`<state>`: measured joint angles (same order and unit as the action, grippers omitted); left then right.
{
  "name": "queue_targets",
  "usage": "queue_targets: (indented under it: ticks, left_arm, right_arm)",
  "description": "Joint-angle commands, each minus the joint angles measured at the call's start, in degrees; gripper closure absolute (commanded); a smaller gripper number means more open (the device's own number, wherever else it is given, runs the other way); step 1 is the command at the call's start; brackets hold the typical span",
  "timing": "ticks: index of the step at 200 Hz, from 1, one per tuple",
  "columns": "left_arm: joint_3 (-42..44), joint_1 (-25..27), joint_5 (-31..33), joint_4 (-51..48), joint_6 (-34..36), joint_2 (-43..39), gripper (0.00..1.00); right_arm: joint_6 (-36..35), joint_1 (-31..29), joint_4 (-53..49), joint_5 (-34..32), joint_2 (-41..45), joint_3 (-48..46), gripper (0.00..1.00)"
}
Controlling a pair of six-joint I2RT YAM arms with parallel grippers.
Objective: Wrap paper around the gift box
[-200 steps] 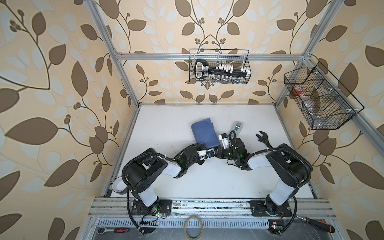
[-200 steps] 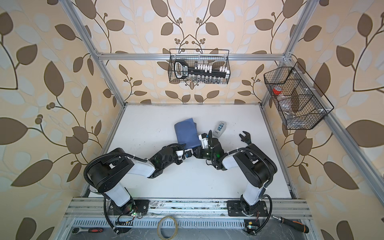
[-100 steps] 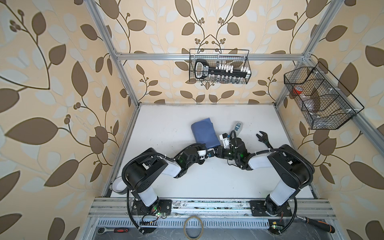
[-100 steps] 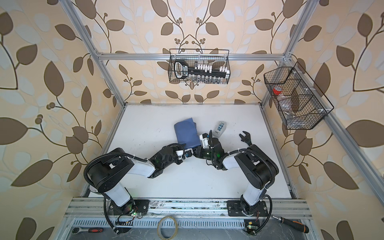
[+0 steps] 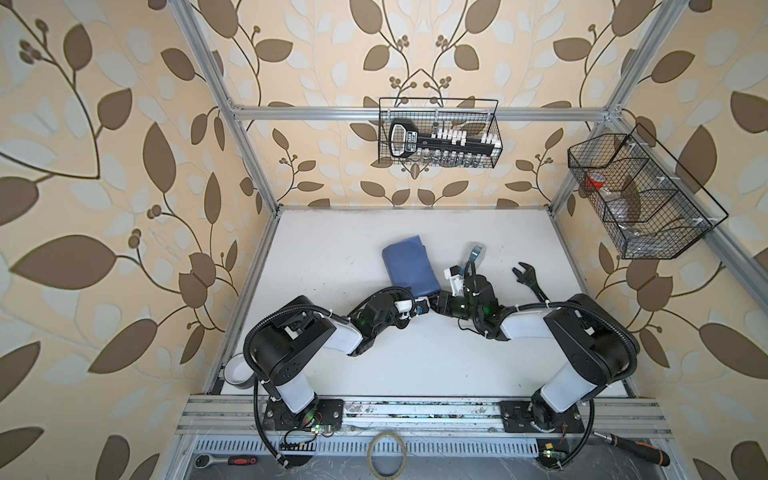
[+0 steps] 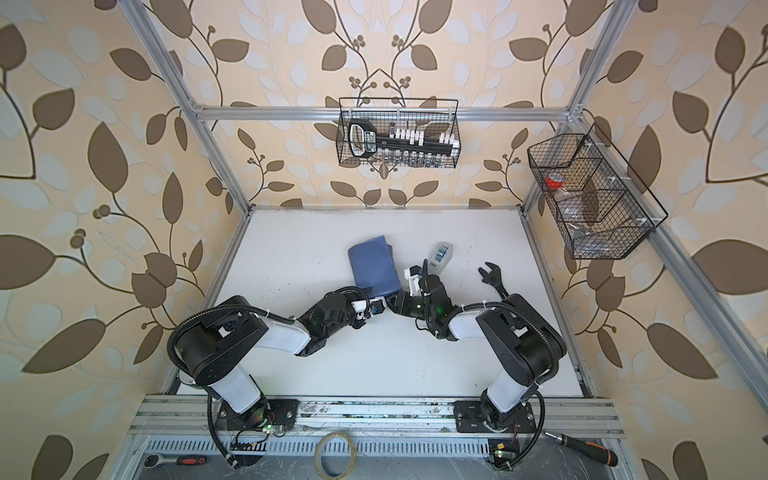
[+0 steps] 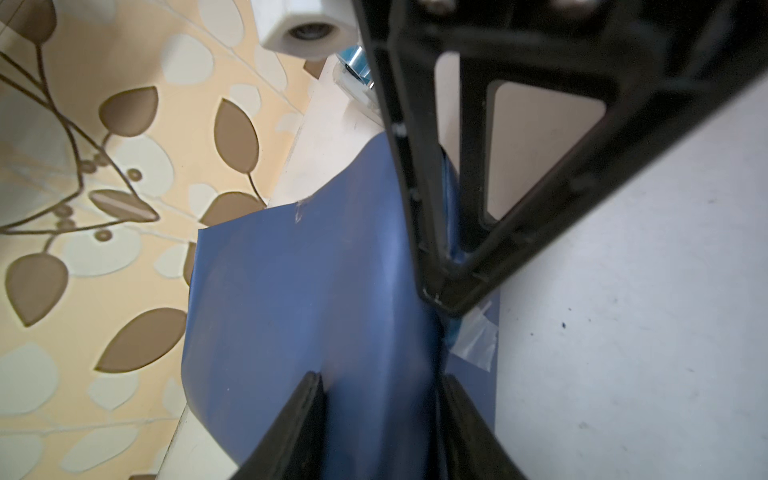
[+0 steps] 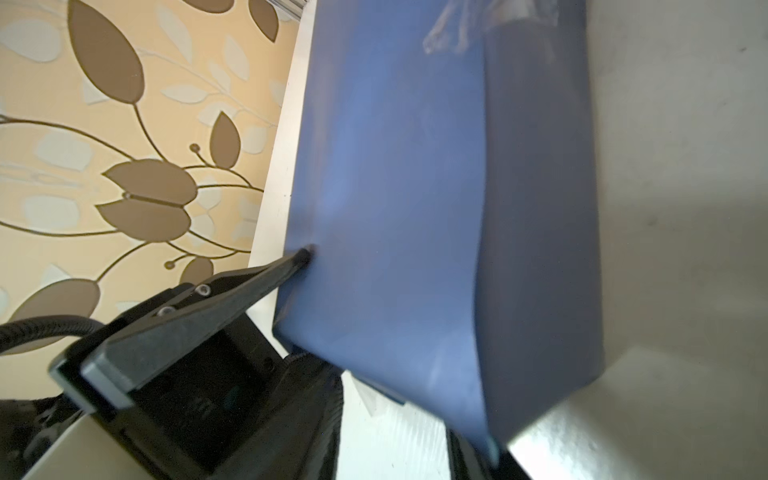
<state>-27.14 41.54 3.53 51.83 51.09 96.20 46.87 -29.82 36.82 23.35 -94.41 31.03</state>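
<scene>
Saw L fingers (image 7: 307,403) clenched on near end of paper (image 5: 409,266), one each side. Found paper folded into a slate-blue parcel approx mid worktop (image 5: 332,257), w/ clear tape strip (image 7: 478,338) at its near end. Saw R fingers (image 7: 440,286) part open, couldn't make out whether opening, closing or still, tip against parcel by the tape. Noted tape dispenser (image 5: 476,252) just R of parcel, then wrench (image 5: 527,279) nearer R edge.

No lettering is legible; the black tool's label (image 5: 409,143) is too blurred
</scene>
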Motion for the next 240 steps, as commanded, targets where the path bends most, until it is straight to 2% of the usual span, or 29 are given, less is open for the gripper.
queue_targets:
  ticks: [1, 42, 94, 126, 144, 194, 240]
  left_arm:
    - [0.77, -0.97, 0.90, -8.06, 0.99, 1.03, 0.55]
    - [0.86, -1.06, 0.81, -7.98, 0.85, 0.75, 0.56]
    - [0.68, -1.15, 0.88, -8.06, 0.68, 1.01, 0.56]
    - [0.55, -1.27, 0.99, -8.06, 0.53, 1.16, 0.56]
    - [0.44, -1.29, 0.90, -8.14, 0.57, 1.29, 0.56]
    - [0.50, -1.20, 1.00, -8.15, 0.50, 1.19, 0.56]
    - [0.40, -1.28, 0.90, -8.15, 0.50, 1.18, 0.56]
  right_arm:
    - [-0.71, 0.21, -0.45, -0.35, 2.52, -1.72, 0.58]
    - [-3.77, -0.37, -3.04, -1.52, 7.60, -5.16, 0.56]
    - [-8.06, -5.53, -3.43, -6.54, 8.99, -5.95, 0.71]
    - [-6.77, -6.24, 0.97, -8.29, 6.31, -7.03, 0.84]
    - [-5.80, -6.51, 4.26, -8.32, 3.59, -6.64, 0.87]
    - [-1.58, -6.74, 12.35, -7.71, -3.48, -4.37, 0.91]
    - [0.71, -6.79, 15.64, -8.37, -6.17, -3.28, 0.92]
